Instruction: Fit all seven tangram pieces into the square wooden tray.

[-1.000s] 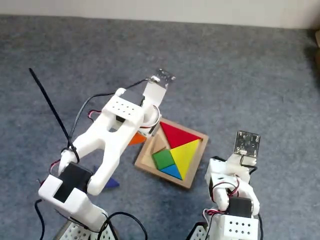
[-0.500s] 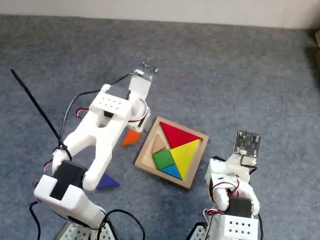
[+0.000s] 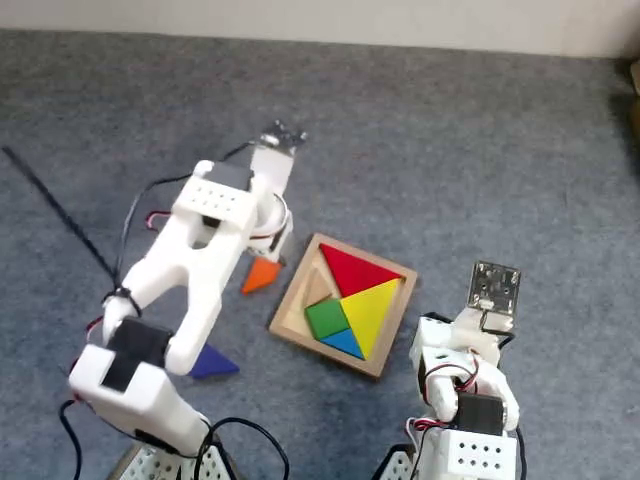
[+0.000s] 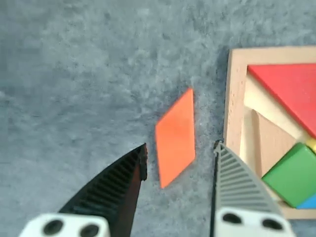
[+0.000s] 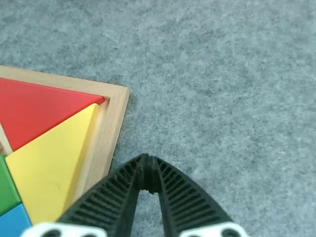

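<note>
**Item: orange parallelogram** [image 4: 175,138]. It lies flat on the grey carpet [image 3: 480,150], just beside the tray [image 4: 234,98] and outside its rim, apart from it by a narrow strip of carpet.

**Tray contents:** 4 coloured pieces are seated: red [image 3: 355,268], yellow [image 3: 372,310], green [image 3: 325,318] and blue [image 3: 345,343]. A bare wood-toned gap sits on the side nearest the parallelogram.

**Also loose:** 1 dark blue triangle [image 3: 210,365] is on the carpet, well apart from the tray.

**Left gripper** [image 4: 180,147]: its jaws are spread above the parallelogram's near end, 1 finger to each side.

**Right gripper** [image 5: 148,159]: its jaws are closed on nothing, near a tray corner.

**Handling (judged):** the piece is probably light, stiff, thin and smooth-faced. It is best pinched across its 2 long edges near the middle, pressing slightly into the pile. A corner grip would likely let it pivot.
</note>
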Robot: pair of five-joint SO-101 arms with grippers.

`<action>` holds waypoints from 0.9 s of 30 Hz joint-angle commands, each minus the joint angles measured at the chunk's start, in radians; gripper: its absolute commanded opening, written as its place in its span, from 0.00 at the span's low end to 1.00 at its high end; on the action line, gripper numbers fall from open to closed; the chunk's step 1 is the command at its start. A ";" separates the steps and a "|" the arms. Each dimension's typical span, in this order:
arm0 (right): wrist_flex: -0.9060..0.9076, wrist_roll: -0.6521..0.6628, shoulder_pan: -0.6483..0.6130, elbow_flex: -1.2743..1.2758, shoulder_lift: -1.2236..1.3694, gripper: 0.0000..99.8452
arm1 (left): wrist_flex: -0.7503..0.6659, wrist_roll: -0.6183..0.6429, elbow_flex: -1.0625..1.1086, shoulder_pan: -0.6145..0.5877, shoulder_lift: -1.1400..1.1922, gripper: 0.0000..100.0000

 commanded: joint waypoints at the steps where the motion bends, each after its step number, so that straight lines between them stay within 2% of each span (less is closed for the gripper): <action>1: 0.004 -0.002 0.012 0.099 -0.008 0.00 | -0.040 0.008 -0.005 0.033 0.090 0.21; 6: 0.004 -0.002 0.012 0.099 -0.008 0.00 | -0.037 0.009 -0.117 0.024 0.259 0.21; 10: 0.004 -0.002 0.013 0.099 -0.008 0.00 | 0.055 0.040 -0.236 -0.007 0.335 0.21; 14: 0.004 -0.002 0.013 0.099 -0.008 0.00 | 0.081 0.057 -0.283 -0.033 0.374 0.19; 20: 0.004 -0.002 0.013 0.099 -0.008 0.00 | 0.123 0.057 -0.286 -0.027 0.245 0.21; 27: 0.004 -0.002 0.013 0.099 -0.008 0.00 | 0.170 0.058 -0.260 0.047 0.124 0.22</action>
